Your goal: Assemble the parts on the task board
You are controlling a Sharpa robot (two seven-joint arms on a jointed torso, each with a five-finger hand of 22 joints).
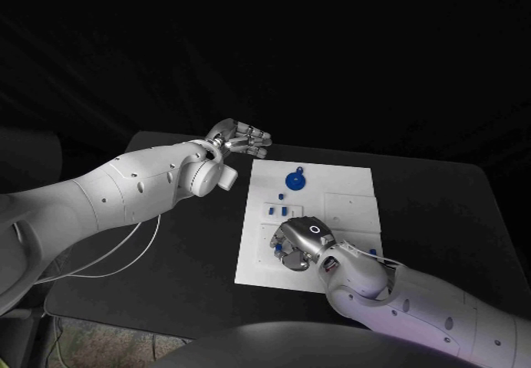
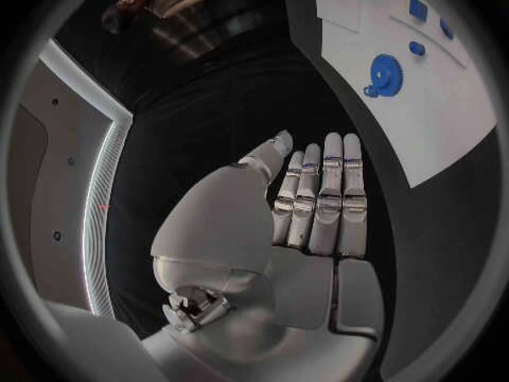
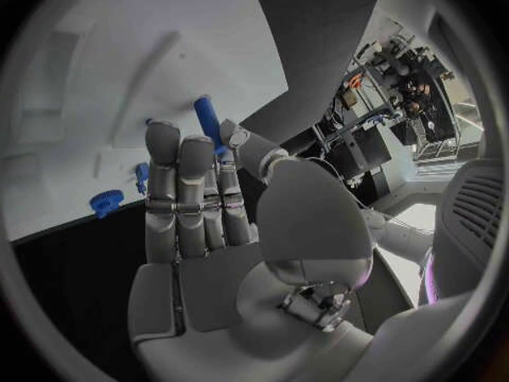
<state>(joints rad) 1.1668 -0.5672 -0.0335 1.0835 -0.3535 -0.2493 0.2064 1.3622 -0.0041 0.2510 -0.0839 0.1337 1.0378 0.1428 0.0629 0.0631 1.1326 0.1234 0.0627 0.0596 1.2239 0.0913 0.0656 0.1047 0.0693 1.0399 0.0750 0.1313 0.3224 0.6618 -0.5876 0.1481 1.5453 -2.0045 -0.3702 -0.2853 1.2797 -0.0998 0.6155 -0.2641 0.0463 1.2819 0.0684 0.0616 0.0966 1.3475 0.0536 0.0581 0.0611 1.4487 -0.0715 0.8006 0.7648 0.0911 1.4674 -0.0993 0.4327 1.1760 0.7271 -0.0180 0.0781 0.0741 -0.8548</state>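
Note:
The white task board (image 1: 345, 192) lies in the middle of the black table. A blue gear (image 1: 295, 181) sits on its far part, also seen from the left wrist (image 2: 386, 75). Small blue parts (image 1: 283, 207) stand mid-board. My right hand (image 1: 298, 242) is low over the board's near part. In the right wrist view a blue peg (image 3: 208, 124) sticks out between its thumb and a finger, pinched there. My left hand (image 1: 239, 139) hovers beyond the board's far left corner, fingers straight and side by side (image 2: 318, 197), holding nothing.
Black table (image 1: 443, 199) surrounds the board. A small blue piece (image 1: 373, 251) lies at the board's right edge near my right forearm. In the right wrist view a blue gear-like part (image 3: 106, 202) and a small blue part (image 3: 141, 175) sit on the board (image 3: 106, 76).

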